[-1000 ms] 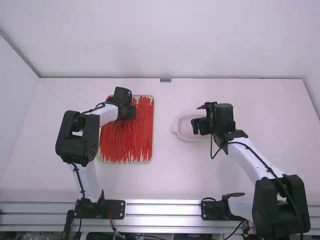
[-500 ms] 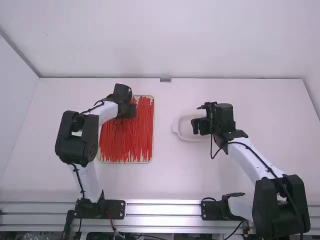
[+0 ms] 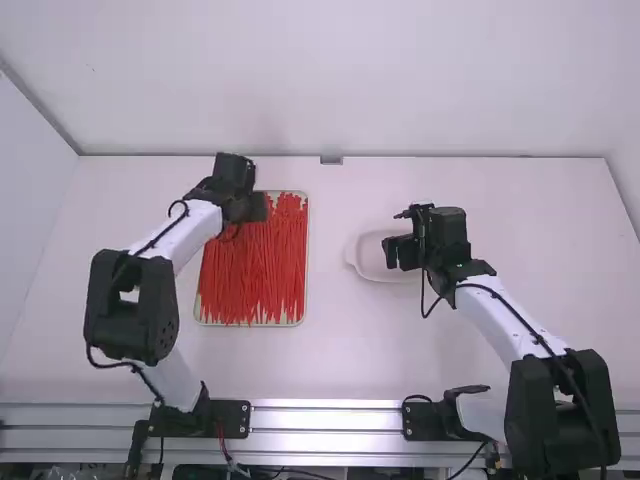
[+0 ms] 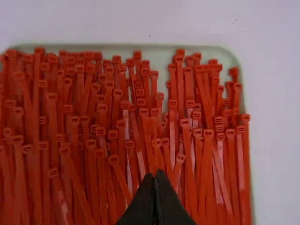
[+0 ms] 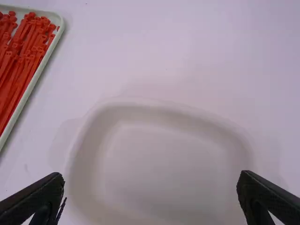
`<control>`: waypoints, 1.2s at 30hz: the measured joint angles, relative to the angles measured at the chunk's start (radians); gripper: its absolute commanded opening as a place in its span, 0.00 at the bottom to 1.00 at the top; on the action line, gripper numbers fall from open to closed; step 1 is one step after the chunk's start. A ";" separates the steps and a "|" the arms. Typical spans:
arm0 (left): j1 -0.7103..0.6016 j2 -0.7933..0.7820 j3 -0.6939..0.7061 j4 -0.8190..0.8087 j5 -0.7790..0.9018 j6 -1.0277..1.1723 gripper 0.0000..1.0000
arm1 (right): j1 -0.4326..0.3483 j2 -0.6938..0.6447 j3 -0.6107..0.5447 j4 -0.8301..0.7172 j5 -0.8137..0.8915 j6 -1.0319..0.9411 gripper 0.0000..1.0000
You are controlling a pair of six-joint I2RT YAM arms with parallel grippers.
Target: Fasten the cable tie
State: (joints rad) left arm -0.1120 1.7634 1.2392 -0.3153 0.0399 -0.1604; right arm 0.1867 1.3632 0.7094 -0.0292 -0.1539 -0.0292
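White tabletop (image 3: 520,200) is spread beneath both arms, and on it a pale tray (image 4: 164,54) is heaped with red cable ties (image 4: 93,117), laid roughly parallel with their square heads toward the tray's far end. Each tie may be judged light, thin and springy, with a slick plastic skin. A single one is best taken by the strap just behind its head, so that it can be drawn clear without neighbours being dragged along. The left gripper (image 4: 154,178) is seen with its fingers pressed together, the tips raised above the ties at the far part of the heap. Whether a strap is pinched between them cannot be made out. The right gripper (image 5: 150,194) is spread wide with nothing in it, held over a white dish (image 5: 159,154) beside the tray.
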 measured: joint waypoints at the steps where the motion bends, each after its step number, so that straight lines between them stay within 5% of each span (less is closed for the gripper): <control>1: 0.000 -0.010 0.000 -0.006 0.000 0.000 0.01 | 0.000 0.000 0.000 0.000 0.000 -0.002 0.98; 22: -0.013 -0.446 -0.016 -0.116 0.000 0.026 0.01 | 0.000 0.000 0.000 0.019 -0.001 -0.002 0.98; 36: -0.068 -0.708 -0.315 0.064 0.014 0.044 0.01 | 0.000 0.000 0.000 0.051 -0.151 -0.001 0.98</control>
State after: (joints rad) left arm -0.1799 1.0554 0.9241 -0.2516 0.0536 -0.1162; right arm 0.1867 1.3632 0.7094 0.0216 -0.3046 -0.0299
